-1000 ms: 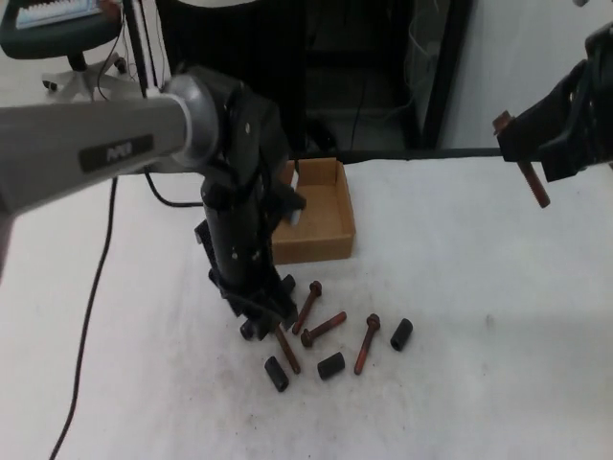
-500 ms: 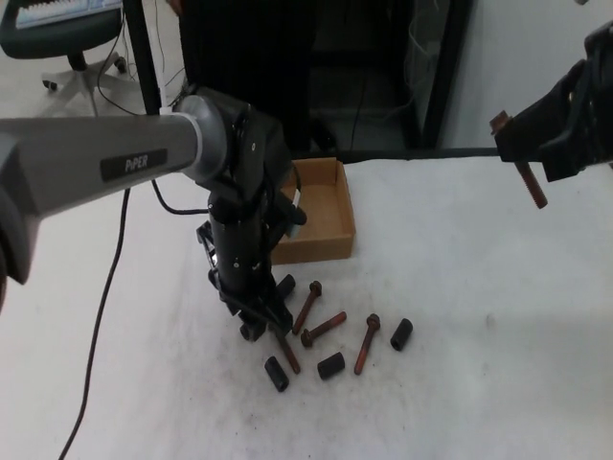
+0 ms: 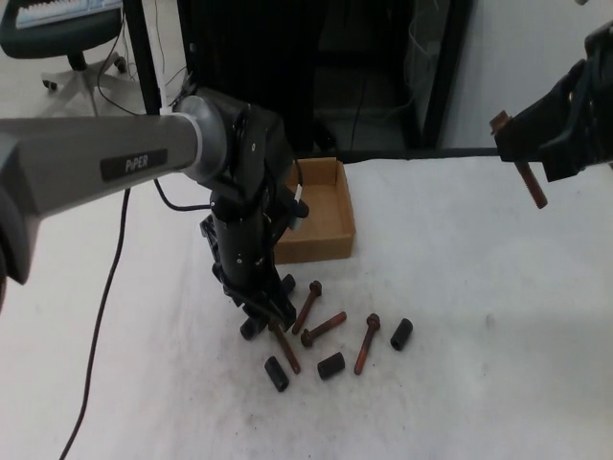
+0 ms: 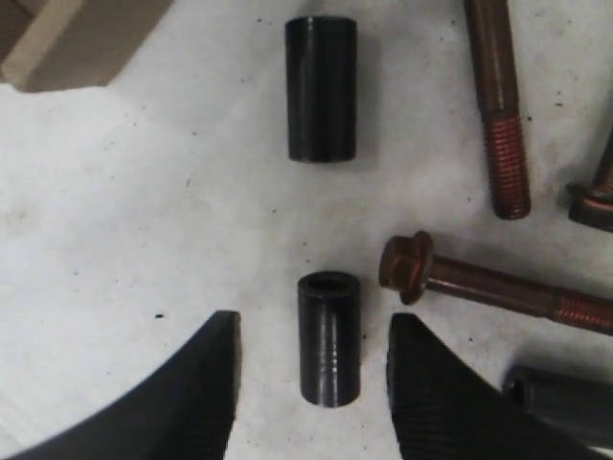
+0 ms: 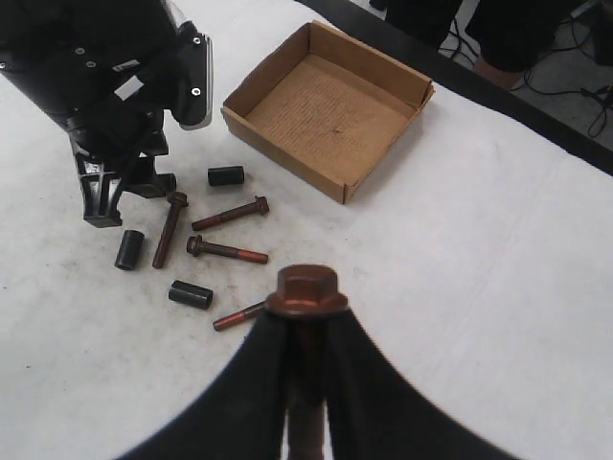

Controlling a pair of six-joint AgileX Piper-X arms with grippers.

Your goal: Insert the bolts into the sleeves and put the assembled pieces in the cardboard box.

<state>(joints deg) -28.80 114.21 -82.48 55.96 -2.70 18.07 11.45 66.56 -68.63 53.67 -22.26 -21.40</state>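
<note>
In the high view, my left claw [image 3: 261,321] is down low over the scatter of parts on the table [image 3: 479,335], and the left arm [image 3: 239,220] hides part of the pile. The cardboard box [image 3: 321,216] sits at 12 o'clock from the scatter, partly behind that arm. Loose bolts [image 3: 324,329] and black sleeves [image 3: 330,365] lie close together. Toward 2 o'clock, high above the table, the right claw [image 3: 517,144] carries the held bolt [image 3: 529,182], which hangs head up. The arm's grey tube [image 3: 57,172] bears a short line of print.

In the left wrist view, the left claw [image 4: 314,324] is released. One sleeve [image 4: 329,335] lies between its fingers [image 4: 206,402], with a gap on each side. The nearby bolt [image 4: 479,287] has its head just beside that sleeve's open end. A second sleeve [image 4: 321,88] lies farther out, near a corner of the cardboard box [image 4: 77,38].

In the right wrist view, the right claw [image 5: 306,331] is clenched on the held bolt [image 5: 306,287] just under its flanged head. Beyond it I can see the cardboard box [image 5: 287,151] with its floor in full sight, and the bolts [image 5: 226,250] and sleeves [image 5: 191,293] between the box and the left arm [image 5: 105,77].
</note>
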